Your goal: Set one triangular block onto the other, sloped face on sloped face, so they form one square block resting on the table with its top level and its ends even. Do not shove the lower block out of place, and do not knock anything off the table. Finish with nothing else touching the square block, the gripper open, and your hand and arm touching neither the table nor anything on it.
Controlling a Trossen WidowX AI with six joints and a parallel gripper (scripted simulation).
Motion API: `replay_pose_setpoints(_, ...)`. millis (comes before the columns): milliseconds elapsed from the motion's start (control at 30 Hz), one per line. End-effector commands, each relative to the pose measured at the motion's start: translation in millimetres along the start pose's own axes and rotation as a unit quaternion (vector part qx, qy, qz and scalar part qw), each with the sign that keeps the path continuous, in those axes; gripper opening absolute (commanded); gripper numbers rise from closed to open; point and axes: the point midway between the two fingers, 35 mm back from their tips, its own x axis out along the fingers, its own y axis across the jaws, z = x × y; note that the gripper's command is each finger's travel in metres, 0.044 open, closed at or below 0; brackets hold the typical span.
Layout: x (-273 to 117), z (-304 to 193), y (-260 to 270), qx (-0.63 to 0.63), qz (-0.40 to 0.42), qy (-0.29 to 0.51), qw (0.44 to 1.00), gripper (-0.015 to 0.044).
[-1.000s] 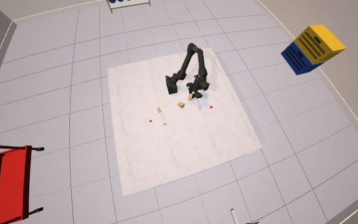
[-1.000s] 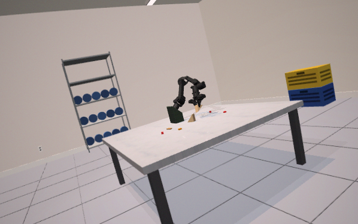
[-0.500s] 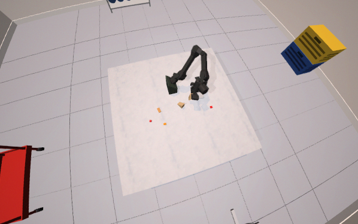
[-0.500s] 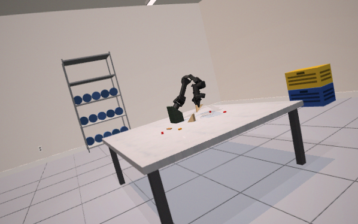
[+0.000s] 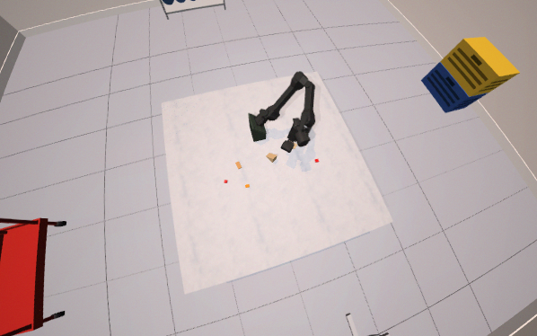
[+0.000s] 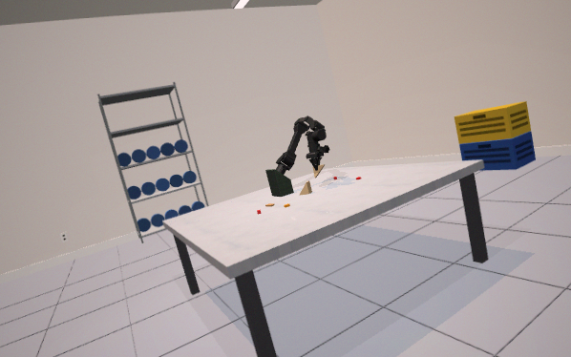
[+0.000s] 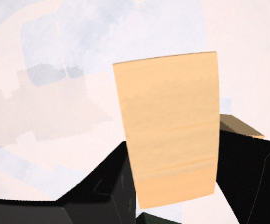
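One tan triangular block (image 5: 271, 157) (image 6: 306, 188) stands on the table, its sloped side showing in the exterior view; part of it (image 7: 241, 126) shows in the wrist view beside the right finger, which hides the rest. My gripper (image 6: 317, 166) (image 7: 164, 141) is shut on the other triangular block (image 5: 294, 145) (image 6: 320, 171) (image 7: 168, 115). I hold that block above the table, apart from the standing block and behind and to the right of it in the exterior view. In the top view the hand hides most of it.
The white table (image 5: 240, 243) (image 6: 217, 239) also bears small orange pieces (image 5: 238, 165) (image 5: 247, 186) (image 6: 286, 205) and small red pieces (image 5: 225, 181) (image 5: 316, 160) (image 6: 259, 212) (image 6: 358, 178). The dark green arm base (image 5: 257, 128) (image 6: 280, 183) stands close to the standing block.
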Motion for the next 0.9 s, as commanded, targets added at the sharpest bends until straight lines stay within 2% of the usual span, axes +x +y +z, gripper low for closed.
replay_pose_setpoints(0,-3.0,4.0,-1.7,0.050,0.016,-0.006,0.999,0.0000)
replay_pose_setpoints(200,-6.6,8.3,-5.5,0.137,0.044,-0.012,0.990,0.0000)
replay_pose_setpoints(400,-8.1,4.1,-11.3,0.140,0.041,-0.011,0.989,0.0000)
replay_pose_setpoints(867,-23.5,-43.0,-54.8,0.146,0.019,0.001,0.989,0.0000)
